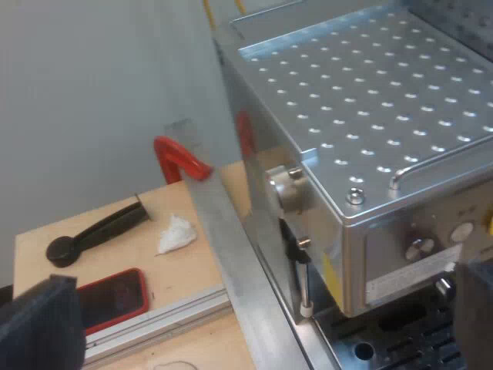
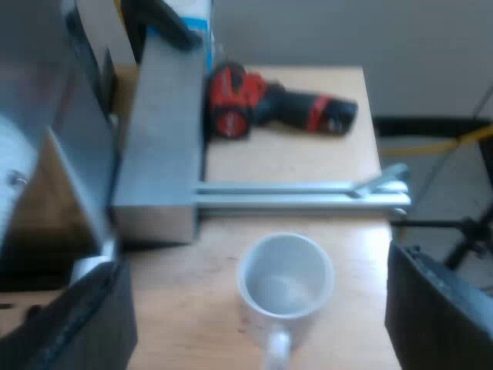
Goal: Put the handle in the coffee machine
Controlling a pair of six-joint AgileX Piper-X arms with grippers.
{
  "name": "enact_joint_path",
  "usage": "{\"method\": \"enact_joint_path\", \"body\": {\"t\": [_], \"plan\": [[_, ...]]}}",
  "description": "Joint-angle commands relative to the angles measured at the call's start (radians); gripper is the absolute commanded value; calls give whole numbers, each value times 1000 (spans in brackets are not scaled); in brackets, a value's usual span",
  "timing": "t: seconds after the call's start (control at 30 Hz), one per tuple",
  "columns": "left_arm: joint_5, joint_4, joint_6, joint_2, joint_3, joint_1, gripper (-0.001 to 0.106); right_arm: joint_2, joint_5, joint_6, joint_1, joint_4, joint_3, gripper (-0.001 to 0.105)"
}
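Left wrist view: the left gripper (image 1: 254, 320) is spread wide and empty by the coffee machine (image 1: 370, 100). A black-handled tool (image 1: 96, 235) lies near the desk (image 1: 185, 270) edge, beside a tissue (image 1: 176, 233) and a phone (image 1: 112, 297), apart from the fingers. I cannot tell if it is the handle.

Right wrist view: the right gripper (image 2: 258, 308), open and empty, hangs over a mug (image 2: 285, 277).

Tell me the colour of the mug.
White. The mug shows best in the right wrist view.
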Motion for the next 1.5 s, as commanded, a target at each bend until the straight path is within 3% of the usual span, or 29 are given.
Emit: {"method": "enact_joint_path", "body": {"t": [0.03, 0.23, 0.43, 0.57, 0.83, 1.13, 1.23, 1.5], "plan": [[34, -5, -10, -35, -8, 1, 105, -87, -13, -33, -42, 3, 47, 70], [61, 2, -10, -101, -8, 1, 105, -260, -13, -42, -43, 3, 138, 70], [84, 70, -10, -256, 56, 1, 105, -424, -13, -42, -43, 3, 200, 70], [84, 143, -10, -410, 145, 1, 105, -603, -13, -42, -43, 3, 246, 70], [84, 224, 15, -659, 285, 1, 105, -794, -13, -42, -43, 47, 284, 70], [84, 418, 60, -821, 315, 1, 105, -794, 7, -41, -43, 93, 274, 70], [80, 468, 52, -822, 312, 1, 105, -794, 7, -41, -43, 93, 281, 70], [73, 437, 50, -819, 339, 1, 105, -792, 4, -41, -43, 77, 339, 70]]}}
